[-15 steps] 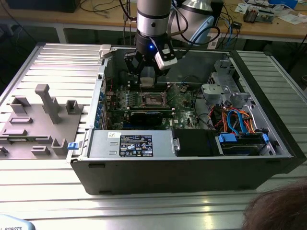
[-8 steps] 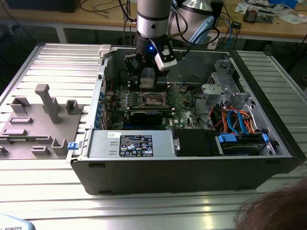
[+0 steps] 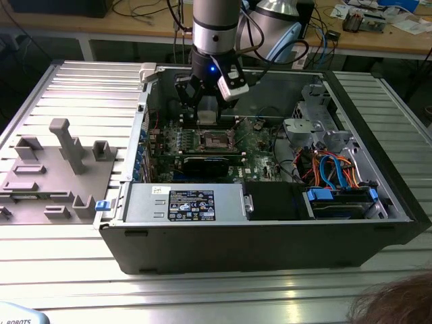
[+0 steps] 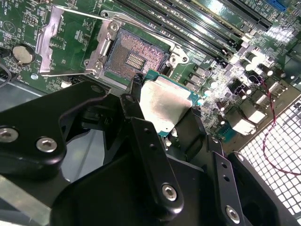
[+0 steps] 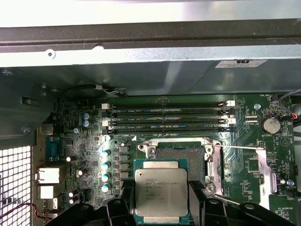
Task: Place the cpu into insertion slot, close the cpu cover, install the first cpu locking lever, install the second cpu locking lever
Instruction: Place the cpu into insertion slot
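Observation:
My gripper (image 5: 161,200) is shut on the cpu (image 5: 161,186), a small square chip with a silver-grey top and a green edge, held flat between two black fingers (image 4: 141,117). In the second wrist view the cpu (image 4: 165,104) hangs just beside and above the insertion slot (image 4: 136,59), not seated in it. The insertion slot (image 5: 181,157) lies bare, dark in the middle with a silvery rim. The cpu cover (image 4: 55,44) is swung open to the side of the slot. In the exterior view the gripper (image 3: 208,115) hovers inside the computer case just behind the insertion slot (image 3: 217,140).
Rows of memory slots (image 5: 167,117) run beside the socket. A long black expansion card (image 3: 206,163), a power supply (image 3: 182,202) and a drive cage with cables (image 3: 334,175) fill the case. A grey fixture (image 3: 57,169) stands at the exterior view's left.

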`<state>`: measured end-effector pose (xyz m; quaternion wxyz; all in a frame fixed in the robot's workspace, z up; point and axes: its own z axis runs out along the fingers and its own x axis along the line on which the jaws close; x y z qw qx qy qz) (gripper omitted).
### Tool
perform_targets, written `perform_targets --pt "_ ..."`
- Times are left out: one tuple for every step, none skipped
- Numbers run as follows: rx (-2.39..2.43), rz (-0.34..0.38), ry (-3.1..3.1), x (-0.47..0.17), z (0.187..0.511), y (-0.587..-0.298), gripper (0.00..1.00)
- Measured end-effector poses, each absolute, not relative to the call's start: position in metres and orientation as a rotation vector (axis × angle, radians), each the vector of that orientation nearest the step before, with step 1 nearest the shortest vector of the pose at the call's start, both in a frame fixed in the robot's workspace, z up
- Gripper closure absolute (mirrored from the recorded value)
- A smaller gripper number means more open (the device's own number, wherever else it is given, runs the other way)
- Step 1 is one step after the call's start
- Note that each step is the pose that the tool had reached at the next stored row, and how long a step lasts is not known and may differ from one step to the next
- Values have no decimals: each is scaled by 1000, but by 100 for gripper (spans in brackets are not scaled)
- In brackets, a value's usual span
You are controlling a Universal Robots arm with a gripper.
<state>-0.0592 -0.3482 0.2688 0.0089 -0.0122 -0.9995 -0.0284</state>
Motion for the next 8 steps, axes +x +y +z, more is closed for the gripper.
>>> perform_targets --pt "-38 -89 -3122 -59 268 -348 46" --pt "-38 -89 -3122 -59 268 -348 46" --pt "-38 -89 -3122 -59 268 -348 46" --pt "-38 -89 -3122 -59 268 -348 46" --pt "-38 -89 -3122 -59 268 -348 46" --pt "-38 -89 -3122 -59 267 -348 46" --pt "-38 -89 -3122 -59 267 -348 46" --pt "-38 -89 -3122 -59 267 -348 46"
